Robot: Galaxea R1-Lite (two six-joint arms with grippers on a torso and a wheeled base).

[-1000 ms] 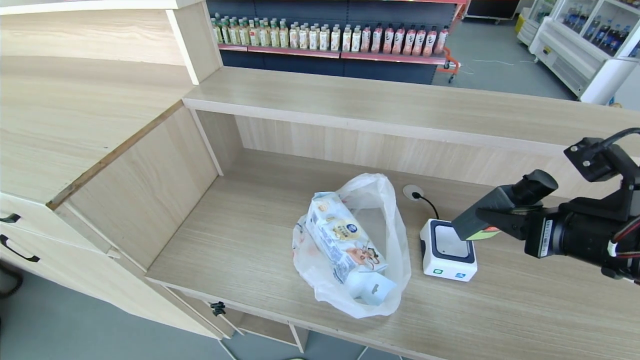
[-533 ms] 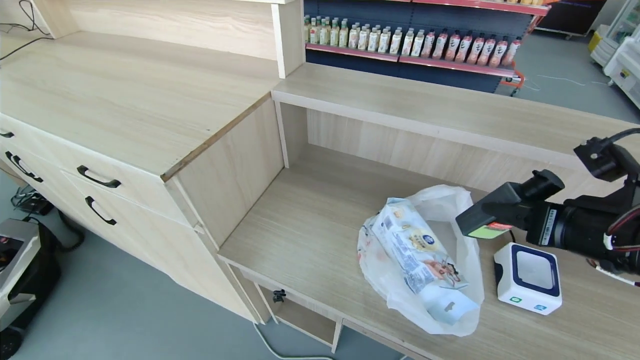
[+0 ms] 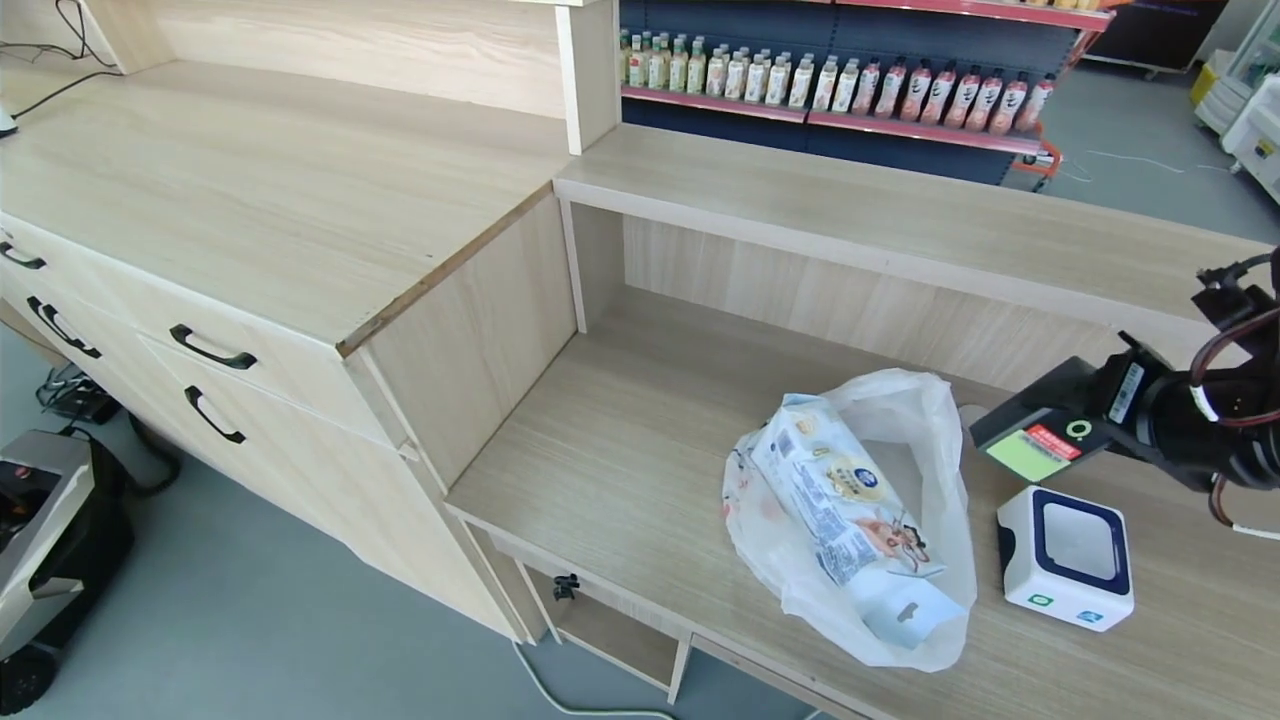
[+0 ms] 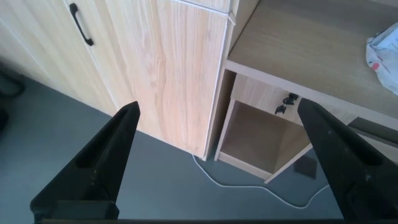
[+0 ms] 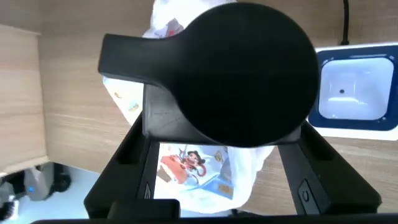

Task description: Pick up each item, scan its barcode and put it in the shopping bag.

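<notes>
Two left gripper (image 4: 217, 106) fingers (image 4: 99, 168) stand wide apart. My right gripper (image 3: 1045, 442) hangs at mid-right, above the barcode scanner (image 3: 1066, 543); it is closed on a dark item.

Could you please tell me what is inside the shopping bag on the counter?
A blue-and-white printed packet lies inside the shopping bag, plain to see through its open mouth. Whether anything lies beneath the packet cannot be seen: the packet and the crumpled plastic cover that.

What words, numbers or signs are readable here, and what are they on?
Nothing reads clearly.
Packet in the shopping bag: print blurred.
Scanner: two small badges, unreadable.
Red-and-green label on the dark item: unreadable.
Shelf bottles: labels too small.
</notes>
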